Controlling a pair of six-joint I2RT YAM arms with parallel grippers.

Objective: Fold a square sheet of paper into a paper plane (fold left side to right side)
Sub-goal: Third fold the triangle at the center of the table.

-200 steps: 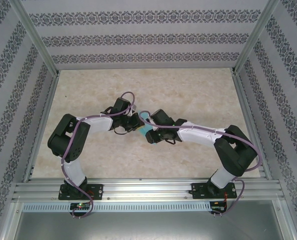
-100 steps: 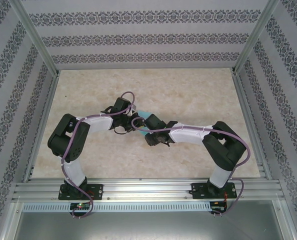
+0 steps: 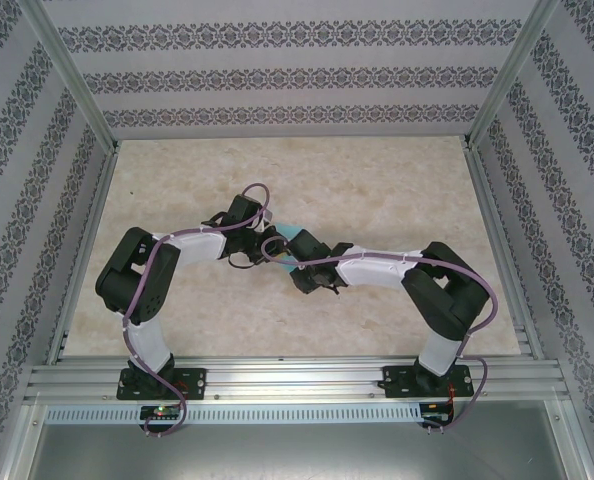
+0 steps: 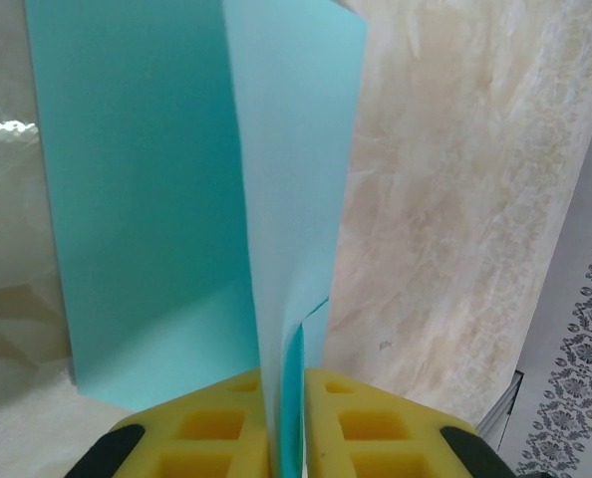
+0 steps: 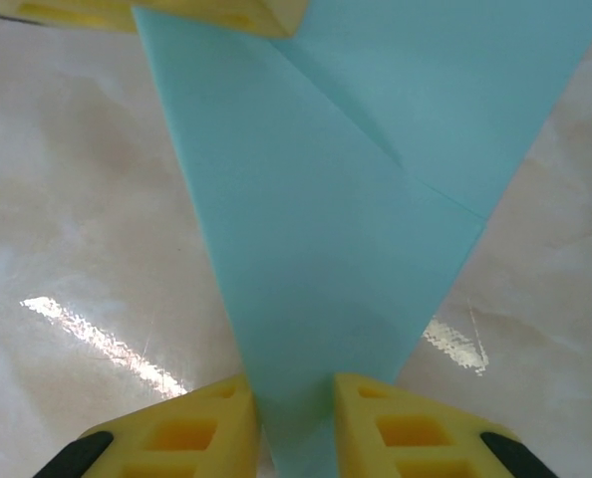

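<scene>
**Paper held between two arms, mid-fold.** A turquoise sheet of paper [image 3: 289, 238], creased into layers, is seen at the middle of the worktop [image 3: 397, 180]. The two arms meet there, the left reaching in from 9 o'clock and the right from 4 o'clock.

In the left wrist view, the left gripper [image 4: 284, 418] is clamped on a raised flap at 6 o'clock. The flap is seen edge-on running toward 12 o'clock, and a darker panel is spread out at 10 o'clock.

In the right wrist view, the paper's narrow end is framed by the right gripper [image 5: 296, 418] at 6 o'clock. Its jaws are set slightly apart, and whether they bite cannot be told. A diagonal crease is seen toward 1 o'clock.

The sheet is judged light, thin and limp, easily crumpled or torn, and likely to slide on the glossy surface. It is best taken at a free edge or corner, with all layers pinched flat and well away from the crease.
</scene>
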